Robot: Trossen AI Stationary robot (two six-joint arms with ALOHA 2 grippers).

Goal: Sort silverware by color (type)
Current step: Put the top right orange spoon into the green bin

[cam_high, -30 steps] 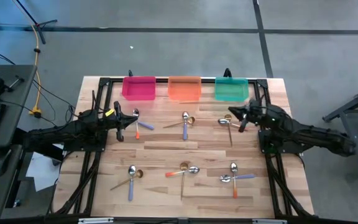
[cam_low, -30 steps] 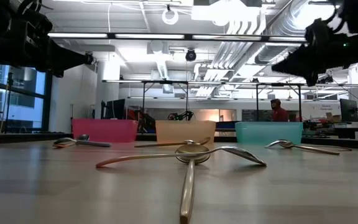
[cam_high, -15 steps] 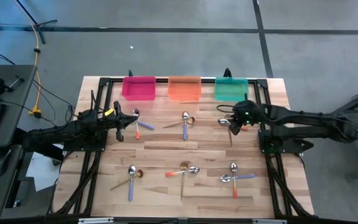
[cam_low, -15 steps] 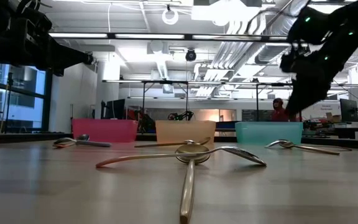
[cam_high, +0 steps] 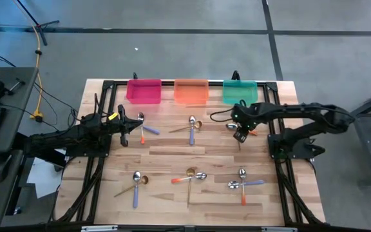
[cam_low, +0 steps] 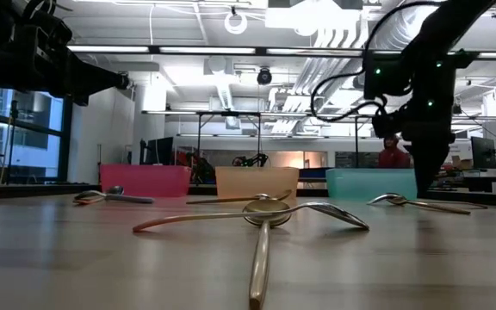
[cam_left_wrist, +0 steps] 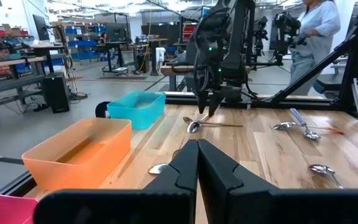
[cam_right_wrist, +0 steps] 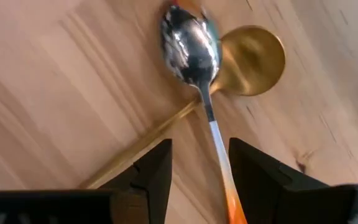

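Right wrist view, looking down past the right gripper (cam_right_wrist: 199,158): fingers spread apart, grasping nothing, poised just above the table (cam_right_wrist: 55,93). Straddles the thin shaft of an orange-handled spoon (cam_right_wrist: 189,42), which lies crossed over a gold spoon (cam_right_wrist: 254,52), bowls touching. Cannot tell whether the fingertips touch the wood yet. In the high view, sits over the back right cluster, near the teal bin (cam_high: 239,92).

Farther out along the back edge: orange bin (cam_high: 191,91) in the middle, pink bin (cam_high: 143,91) at the left. No spoon visible inside any of the three, as far as the high and left wrist views show.

Across the wood, five more little heaps of mixed silverware: back left cluster (cam_high: 144,127), back middle cluster (cam_high: 192,125), front left cluster (cam_high: 136,180), front middle cluster (cam_high: 190,176), front right cluster (cam_high: 243,183). Orange, purple-blue and gold handles, just two of the colours crossed in each.

At the left side, waiting near the back left cluster: left gripper (cam_high: 123,129), fingers pressed together and empty in its own wrist view.

Judging from this, barely begun: nothing sorted, first pick apparently being lined up, roughly a dozen spoons left to lift and drop by colour.
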